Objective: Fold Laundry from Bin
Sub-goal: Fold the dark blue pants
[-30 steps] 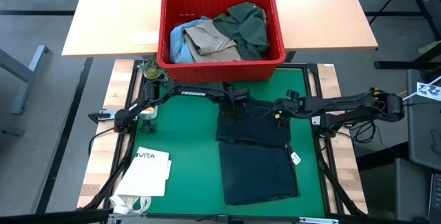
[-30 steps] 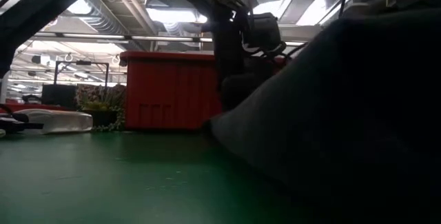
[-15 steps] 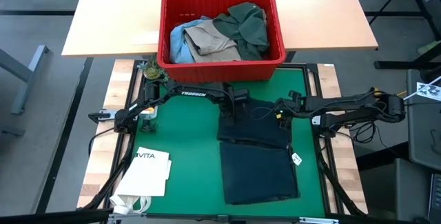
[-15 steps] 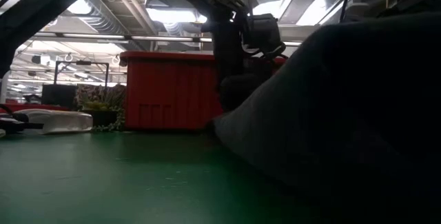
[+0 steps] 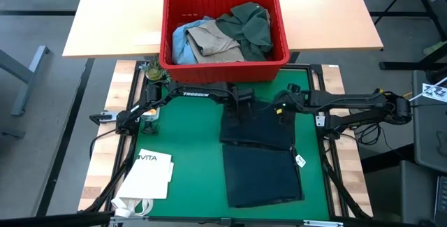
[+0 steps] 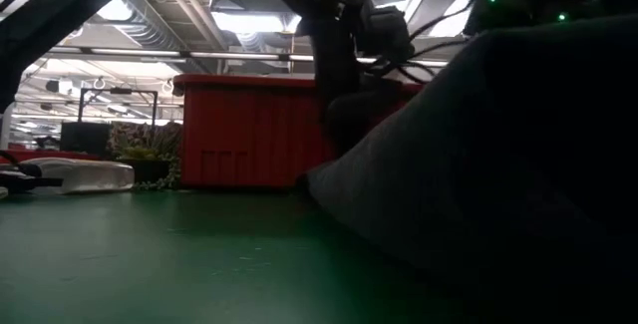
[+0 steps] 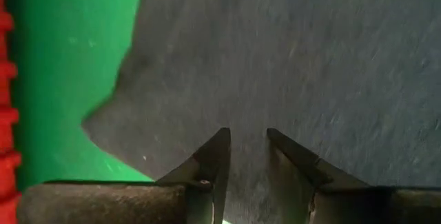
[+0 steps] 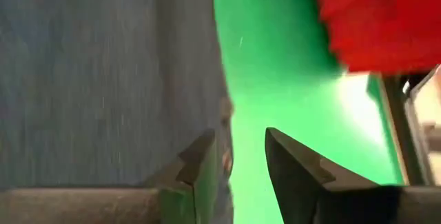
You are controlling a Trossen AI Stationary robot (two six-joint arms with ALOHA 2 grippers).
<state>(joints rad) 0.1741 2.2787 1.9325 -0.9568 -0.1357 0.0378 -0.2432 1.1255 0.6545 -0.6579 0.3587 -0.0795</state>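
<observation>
Over the dark navy-grey trousers [image 5: 262, 164] at their far edge, both pincers sit side by side just in front of the bin [image 5: 223, 70]; the left pincer [image 5: 242, 108] is at the far left corner of the cloth and the right pincer [image 5: 281, 110] at the far right corner. From the left wrist, the left pincer [image 7: 247, 133] has its fingers drawn close with only a narrow slot between them, dark cloth [image 7: 310, 45] filling that slot, but it is not pinching the trousers. From the right wrist, the right pincer [image 8: 238, 133] has its fingers apart, with the trousers' edge [image 8: 103, 58] running in between its fingers and green mat [image 8: 275, 65] beside it.

The trousers lie on the green mat [image 5: 188, 136] toward the bench's right side, their near part flat and reaching almost to the near edge; in the low view the cloth [image 6: 518, 164] rises in a slope up toward the arms.

The red bin [image 6: 249, 130] stands at the mat's far edge; in it lie light blue denim jeans [image 5: 180, 42], a khaki-tan garment [image 5: 213, 42] and a dark green shirt [image 5: 248, 24]. A white paper bag [image 5: 150, 171] printed "VITA" lies near the mat's near left corner, well apart from the trousers.
</observation>
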